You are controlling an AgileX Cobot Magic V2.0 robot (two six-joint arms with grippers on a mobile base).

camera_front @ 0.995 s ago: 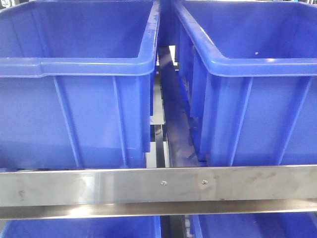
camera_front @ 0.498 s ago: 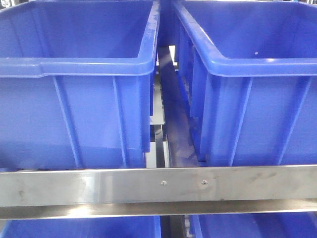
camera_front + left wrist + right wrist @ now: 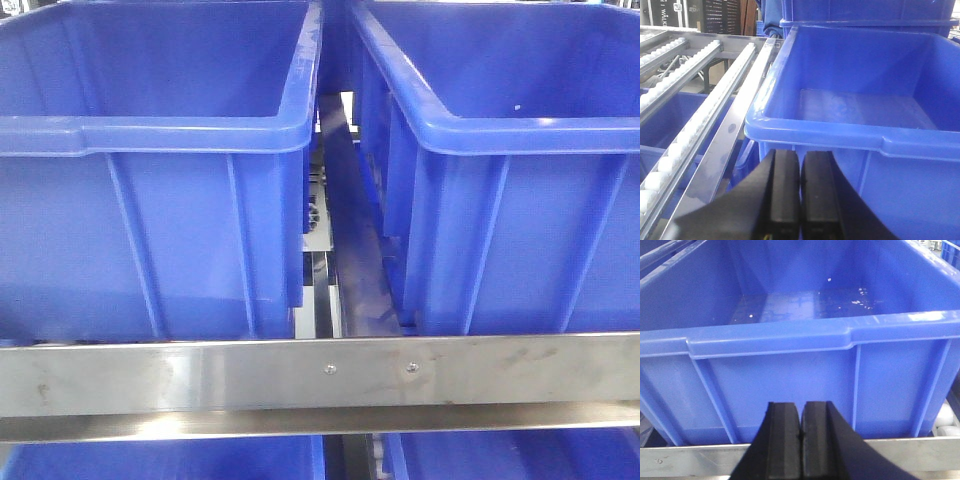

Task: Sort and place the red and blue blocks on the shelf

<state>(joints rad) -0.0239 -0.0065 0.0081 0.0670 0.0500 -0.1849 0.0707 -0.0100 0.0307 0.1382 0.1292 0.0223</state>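
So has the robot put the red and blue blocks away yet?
Not that I can see. No block shows in any view, and the two bins on the shelf look empty. Nothing is in hand: the left gripper and right gripper are both shut with nothing between them. Finding, picking up and sorting both blocks seems still to do.

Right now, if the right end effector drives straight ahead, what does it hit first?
Most likely the front wall of the blue bin, below its rim. The right end effector is shut and empty, pointing at that wall just above the steel rail. Depth is hard to judge.
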